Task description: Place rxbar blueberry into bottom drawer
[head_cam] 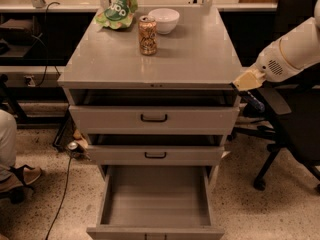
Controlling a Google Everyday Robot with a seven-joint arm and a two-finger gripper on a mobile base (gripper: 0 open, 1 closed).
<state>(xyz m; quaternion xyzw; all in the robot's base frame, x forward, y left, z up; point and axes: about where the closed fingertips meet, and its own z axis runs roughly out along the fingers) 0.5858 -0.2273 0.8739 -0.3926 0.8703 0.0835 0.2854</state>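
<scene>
My gripper (243, 82), with tan fingers on a white arm, hangs just off the right edge of the cabinet top, a little above the level of the top. It is shut on the rxbar blueberry (253, 102), a small dark navy bar that hangs down from the fingers, partly hidden against the dark chair. The bottom drawer (155, 199) is pulled wide open at the base of the cabinet, down and to the left of the gripper. Its flat grey floor is bare.
A tan soda can (147, 35), a white bowl (164, 20) and a green chip bag (118, 10) stand at the back of the cabinet top (200, 54). The top drawer (154, 118) and middle drawer (155, 155) stand slightly ajar. A black office chair (292, 129) is at the right. A person's leg and shoe (10, 159) are at the left.
</scene>
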